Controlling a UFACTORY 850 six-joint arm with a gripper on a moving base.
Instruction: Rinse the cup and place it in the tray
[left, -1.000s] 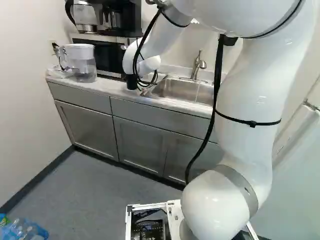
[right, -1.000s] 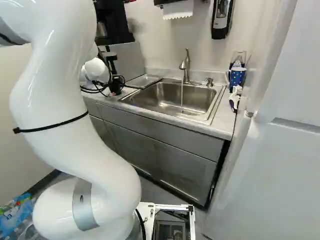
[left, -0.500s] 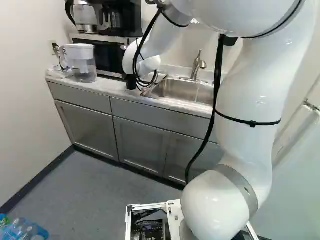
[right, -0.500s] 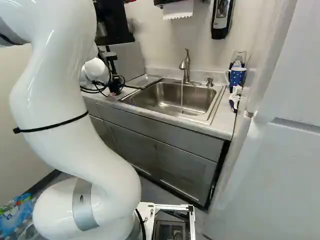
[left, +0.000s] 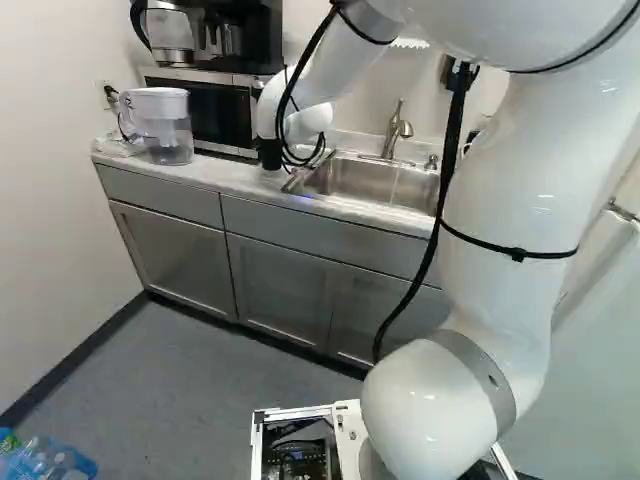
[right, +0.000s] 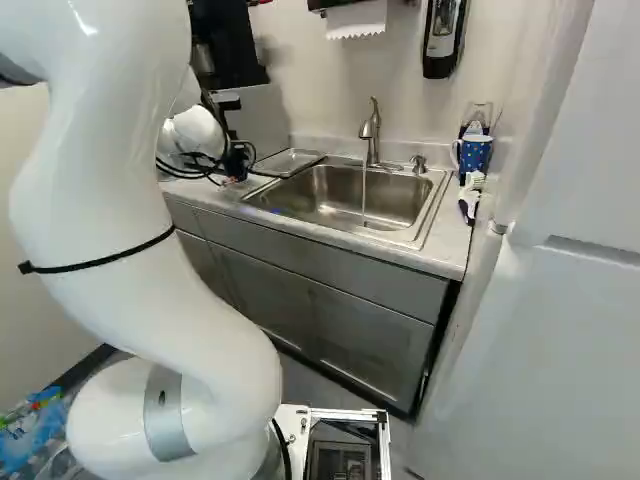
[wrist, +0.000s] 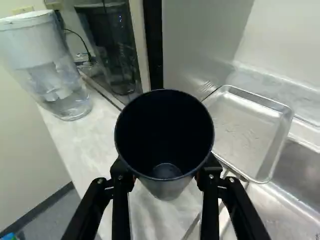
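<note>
At the counter left of the sink, my gripper (left: 270, 152) shows as a small dark shape in the left base view, its fingers hard to make out. In the wrist view the gripper (wrist: 165, 176) is shut on a dark cup (wrist: 165, 127), one finger at each side. The cup's open mouth faces the wrist camera, and its inside looks empty. Whether its base touches the counter I cannot tell. The shallow metal tray (wrist: 245, 132) lies beside the cup, at the sink's edge. A thin stream of water runs from the faucet (right: 371, 130) into the sink (right: 340, 200).
A water pitcher (left: 165, 125) stands on the counter (left: 215, 175) near a microwave (left: 215, 112) with a coffee maker on top. A blue dotted mug (right: 474, 153) and a brush (right: 470, 198) are right of the sink. Bottles (left: 45, 460) lie on the floor.
In the left base view the arm and its dark gripper end have shifted right and slightly up, away from the pitcher. The base has stayed put.
</note>
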